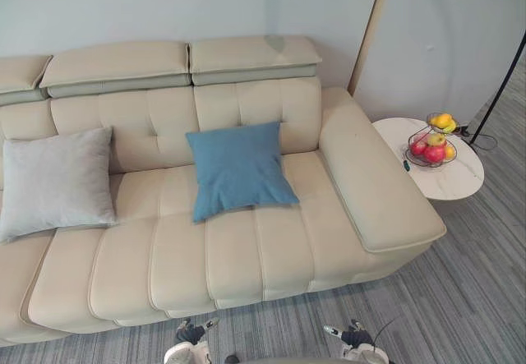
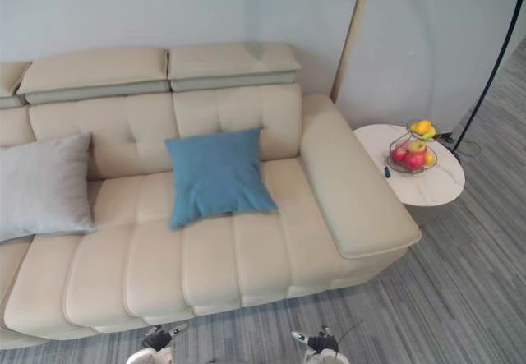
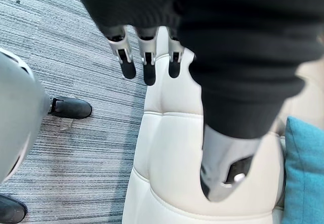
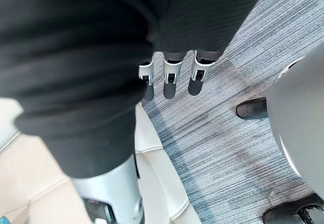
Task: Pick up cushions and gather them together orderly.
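On sofa (image 1: pixel 246 253), blue cushion (image 1: pixel 238 169), maybe-grey cushion (image 1: pixel 56 179)

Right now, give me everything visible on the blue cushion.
The blue cushion is square, teal-blue, in a soft woven-looking fabric with pointed corners. It stands tilted, its top edge leaning on the backrest of the cream sofa and its lower edge on the seat, turned a little askew. It lies apart from the grey cushion to the robot's left. Nothing else touches it.
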### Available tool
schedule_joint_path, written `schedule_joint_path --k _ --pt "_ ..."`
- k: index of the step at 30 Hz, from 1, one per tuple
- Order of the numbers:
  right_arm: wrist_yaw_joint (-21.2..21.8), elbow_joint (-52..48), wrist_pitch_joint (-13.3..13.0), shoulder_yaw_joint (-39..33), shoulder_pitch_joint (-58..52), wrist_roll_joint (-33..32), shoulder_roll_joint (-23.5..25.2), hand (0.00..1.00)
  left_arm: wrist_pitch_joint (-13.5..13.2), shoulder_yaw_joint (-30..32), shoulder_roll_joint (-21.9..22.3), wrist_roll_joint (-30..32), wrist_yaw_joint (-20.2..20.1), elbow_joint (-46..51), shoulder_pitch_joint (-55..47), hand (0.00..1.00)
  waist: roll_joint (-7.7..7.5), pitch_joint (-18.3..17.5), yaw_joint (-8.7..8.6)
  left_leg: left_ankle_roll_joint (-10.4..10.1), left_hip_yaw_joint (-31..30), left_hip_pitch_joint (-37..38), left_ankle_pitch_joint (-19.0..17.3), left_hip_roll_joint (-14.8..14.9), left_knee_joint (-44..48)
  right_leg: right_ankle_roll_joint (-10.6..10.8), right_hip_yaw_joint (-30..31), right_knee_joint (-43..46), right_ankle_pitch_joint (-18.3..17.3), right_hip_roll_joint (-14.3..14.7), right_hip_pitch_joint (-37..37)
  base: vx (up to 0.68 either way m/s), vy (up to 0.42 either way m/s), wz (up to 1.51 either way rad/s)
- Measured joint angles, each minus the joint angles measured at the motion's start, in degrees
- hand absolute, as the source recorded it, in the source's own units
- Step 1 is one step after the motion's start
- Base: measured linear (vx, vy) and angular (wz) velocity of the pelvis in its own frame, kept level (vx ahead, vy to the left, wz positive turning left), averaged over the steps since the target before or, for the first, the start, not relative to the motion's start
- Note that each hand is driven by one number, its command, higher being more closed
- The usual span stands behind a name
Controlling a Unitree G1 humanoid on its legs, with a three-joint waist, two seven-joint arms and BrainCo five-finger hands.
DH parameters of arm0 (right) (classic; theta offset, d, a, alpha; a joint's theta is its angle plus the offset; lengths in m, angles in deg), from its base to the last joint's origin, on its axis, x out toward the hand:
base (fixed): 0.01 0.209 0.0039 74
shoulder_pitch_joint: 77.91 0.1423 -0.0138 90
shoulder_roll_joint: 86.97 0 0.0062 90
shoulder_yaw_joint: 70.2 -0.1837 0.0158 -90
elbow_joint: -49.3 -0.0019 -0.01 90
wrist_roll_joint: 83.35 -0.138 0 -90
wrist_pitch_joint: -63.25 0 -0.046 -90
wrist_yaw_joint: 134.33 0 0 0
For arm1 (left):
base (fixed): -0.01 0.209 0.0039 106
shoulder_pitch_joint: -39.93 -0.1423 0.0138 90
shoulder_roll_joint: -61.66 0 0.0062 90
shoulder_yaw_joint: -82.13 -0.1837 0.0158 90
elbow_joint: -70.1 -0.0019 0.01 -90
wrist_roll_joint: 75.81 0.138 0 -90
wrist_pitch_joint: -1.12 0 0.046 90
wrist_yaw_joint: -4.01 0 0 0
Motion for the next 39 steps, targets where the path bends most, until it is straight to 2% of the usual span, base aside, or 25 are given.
schedule_joint_path --k 11,13,16,17,21,22,23,24,25,26,27,28,30,31,32,33,34,35,36,37,38,39 --pt "-0.11 0.00 0.36 -0.93 0.03 -0.75 0.04 0.00 -0.01 -0.16 -0.04 0.02 -0.32 -0.09 0.08 0.00 0.04 0.10 0.00 -0.02 0.79 0.17 -0.01 0.13 0.00 0.00 -0.04 0.00 0.03 0.01 0.08 0.00 0.000 -0.01" --pt "-0.27 0.00 0.61 -1.54 -0.03 -2.06 0.00 0.00 -0.01 -0.16 -0.11 0.03 -0.48 -0.11 0.40 0.00 0.02 1.05 -0.20 -0.27 1.91 1.34 -0.31 0.39 0.05 -0.07 0.84 -0.01 0.10 0.17 0.53 -0.01 0.000 -0.30" --pt "-0.29 -0.12 0.77 -1.52 0.23 -3.74 0.41 0.00 0.28 0.10 -0.66 0.12 -0.96 -0.24 0.10 0.00 0.00 1.68 0.67 -1.02 4.98 3.18 -1.31 1.42 0.45 -0.84 4.94 -0.24 0.73 1.40 -0.07 -0.01 -0.019 -0.78" --pt "-0.80 -0.20 0.99 -1.49 0.03 -5.01 -0.18 0.00 0.67 0.40 -1.02 0.41 -1.27 -0.16 0.61 0.00 -0.55 2.51 0.57 -1.26 6.05 0.92 -4.07 2.27 5.26 -0.65 8.58 -0.06 1.70 1.76 -2.36 -0.02 -0.053 -1.10" --pt "-0.79 -1.63 1.16 -1.37 -1.11 -5.00 -0.12 0.00 0.72 0.54 -1.19 0.42 -1.35 -0.09 1.37 0.00 -1.02 3.01 -0.09 -1.11 8.58 0.56 -6.40 2.72 8.57 -0.48 10.21 0.23 2.44 1.75 -3.45 -0.03 -0.001 -0.59" --pt "-0.63 -4.13 1.15 -0.17 -0.75 -5.00 0.45 0.00 0.96 0.60 -1.14 0.45 -1.25 -0.10 1.34 0.00 -0.33 2.88 -0.24 -1.28 11.58 -1.91 -9.57 4.91 14.33 1.02 12.92 4.42 3.37 3.16 -8.40 -0.05 0.021 -1.15" --pt "-0.58 -5.20 1.05 0.42 -0.57 -5.00 0.78 0.00 1.11 0.58 -1.15 0.48 -1.23 -0.10 1.16 0.00 -0.13 2.82 -0.27 -1.41 13.19 -2.50 -10.43 5.67 15.63 1.05 13.44 6.35 3.83 4.00 -10.89 -0.07 0.043 -2.58" --pt "-0.38 -7.64 0.17 1.72 0.39 -4.97 2.52 0.00 1.27 0.54 -1.21 0.65 -1.07 -0.10 0.75 0.00 0.09 2.74 -0.13 -1.31 19.74 -2.24 -11.67 7.30 16.21 -0.49 12.37 10.30 7.69 6.69 -18.08 -0.04 0.012 -3.47" --pt "-0.25 -7.61 -0.10 2.56 1.29 -4.75 2.34 0.00 1.43 -0.26 -1.31 1.31 -1.05 -0.06 0.34 0.00 1.40 2.98 0.19 -1.42 28.12 -0.64 -11.63 9.07 14.19 -2.74 1.44 8.87 10.10 6.65 -20.00 -0.09 0.017 -4.26" --pt "-0.74 -6.03 0.24 1.08 1.56 -4.57 2.23 0.00 1.12 -1.65 -1.47 1.95 -1.13 0.44 0.65 0.00 0.89 2.98 -0.80 -1.41 34.70 1.39 -11.63 8.65 13.58 -6.44 -16.20 12.22 5.86 3.49 -20.30 -0.06 -0.006 -3.14" --pt "-0.98 -5.39 0.51 -0.23 0.96 -4.57 2.17 0.00 0.98 -1.93 -1.46 2.19 -1.17 0.51 0.75 0.00 0.67 2.86 -1.18 -1.43 36.98 2.42 -11.64 8.27 13.37 -7.07 -21.97 13.78 4.61 2.13 -19.27 -0.07 -0.036 -2.60" --pt "-1.45 -4.68 0.61 -2.23 0.30 -4.44 1.99 0.00 0.87 -1.91 -1.53 2.34 -1.32 0.51 1.45 0.00 -0.21 2.88 -1.43 -1.42 39.25 4.17 -11.65 7.44 13.54 -7.53 -27.27 14.55 2.95 0.71 -17.21 -0.03 -0.120 -2.15" --pt "-1.57 -4.66 1.12 -3.29 -0.80 -4.44 1.31 0.00 0.92 -1.89 -1.09 2.66 -1.48 -0.11 3.44 0.00 -0.06 3.15 -2.51 -1.45 40.55 5.34 -11.66 7.27 14.58 -8.74 -25.12 12.40 2.28 2.09 -16.94 -0.01 -0.180 -1.65" --pt "-1.58 -4.07 1.20 -4.34 -1.66 -4.89 0.67 0.00 0.91 -2.36 -0.58 2.69 -1.52 -0.18 3.99 0.00 -0.23 3.13 -3.04 -2.16 40.85 4.91 -12.15 9.04 19.49 -8.51 -23.51 12.73 1.02 2.41 -17.07 0.03 -0.155 -0.67" --pt "-1.63 -3.94 1.16 -4.55 -1.71 -4.89 0.54 0.00 0.81 -2.48 -0.44 2.69 -1.56 -0.14 3.98 0.00 -0.60 3.10 -3.05 -3.03 40.61 4.59 -12.82 10.19 23.32 -8.54 -22.61 12.88 0.50 2.71 -16.85 0.04 -0.182 -0.70" --pt "-1.62 -3.63 1.25 -4.25 -1.95 -4.65 0.32 0.00 0.96 -2.69 0.17 2.67 -1.70 -0.20 3.96 0.00 0.22 3.63 -2.97 -2.10 37.55 2.31 -13.23 15.65 36.01 -8.48 -20.78 12.64 -0.31 4.06 -15.55 0.01 -0.188 -0.66" --pt "-1.64 -3.91 1.19 -4.18 -1.86 -4.61 -0.08 0.00 0.99 -2.59 1.09 2.64 -1.75 -0.18 3.88 0.00 0.92 4.34 -2.86 0.88 33.58 -0.47 -12.68 19.51 44.80 -9.01 -19.26 12.49 -0.64 5.38 -14.50 -0.02 -0.211 -0.97" --pt "-1.65 -4.19 1.32 -4.16 -1.77 -4.58 -0.75 0.00 1.01 -2.52 2.67 2.69 -1.94 0.11 3.75 0.00 2.26 5.06 -2.23 4.37 27.20 -4.07 -13.34 22.23 53.04 -9.90 -16.83 12.56 -1.20 7.40 -13.85 -0.02 -0.161 -0.80" --pt "-1.65 -4.20 1.32 -3.98 -1.73 -4.57 -1.14 0.00 0.86 -2.51 3.02 2.68 -2.02 0.17 3.82 0.00 2.74 5.09 -1.86 4.68 24.68 -5.40 -13.71 22.23 54.59 -10.26 -15.57 12.59 -1.40 8.11 -13.88 0.01 -0.117 -1.19" --pt "-1.64 -3.48 1.66 -3.51 -0.85 -4.58 -1.80 0.00 0.68 -2.66 3.03 2.62 -2.23 0.38 3.91 0.00 3.34 5.12 -1.38 1.68 16.51 -9.22 -15.70 19.69 56.09 -10.39 -11.86 12.43 -1.45 9.70 -13.98 0.05 -0.088 -1.35" --pt "-1.62 -2.93 1.75 -3.51 0.02 -4.57 -1.79 0.00 0.66 -2.66 3.10 2.56 -2.26 1.09 3.75 0.00 3.25 5.17 -1.09 0.28 11.06 -11.37 -16.85 16.28 53.55 -10.02 -8.14 11.64 -1.23 11.06 -13.81 0.09 -0.090 -1.47" --pt "-1.58 -2.36 1.71 -3.50 0.31 -4.54 -1.81 0.00 0.56 -2.70 3.12 2.50 -2.27 1.37 3.62 0.00 3.13 5.24 -0.93 0.09 9.19 -11.86 -17.18 14.89 51.71 -9.87 -6.56 11.27 -1.13 11.56 -13.69 0.09 -0.063 -1.35"
